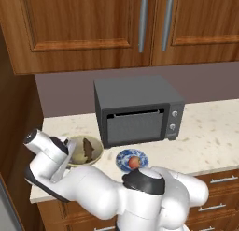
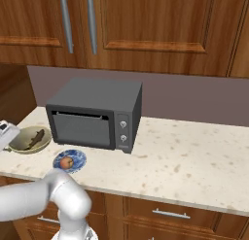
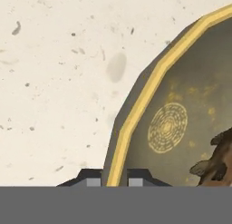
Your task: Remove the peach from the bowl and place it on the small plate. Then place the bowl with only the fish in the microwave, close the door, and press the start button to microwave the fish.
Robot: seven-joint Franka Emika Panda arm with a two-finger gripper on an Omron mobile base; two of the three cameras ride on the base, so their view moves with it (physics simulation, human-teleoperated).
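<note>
The bowl [image 1: 97, 155] with its pale yellowish rim sits on the counter left of the microwave, and the dark brown fish [image 1: 87, 149] lies inside it. My gripper [image 3: 114, 181] comes down at the bowl's left edge, and its two finger tips stand close on either side of the rim [image 3: 136, 114], shut on it. In the hand view the fish [image 3: 217, 164] shows at the lower right. The red-orange peach [image 1: 134, 162] rests on the small blue-patterned plate [image 1: 125, 156], just right of the bowl. The microwave and its door are in view.
A dark grey microwave with two knobs stands right behind the bowl and plate. Wooden cabinets hang above. A tall wood panel [image 1: 16, 127] closes off the counter's left end. The speckled counter [image 2: 194, 151] stretches away to the right.
</note>
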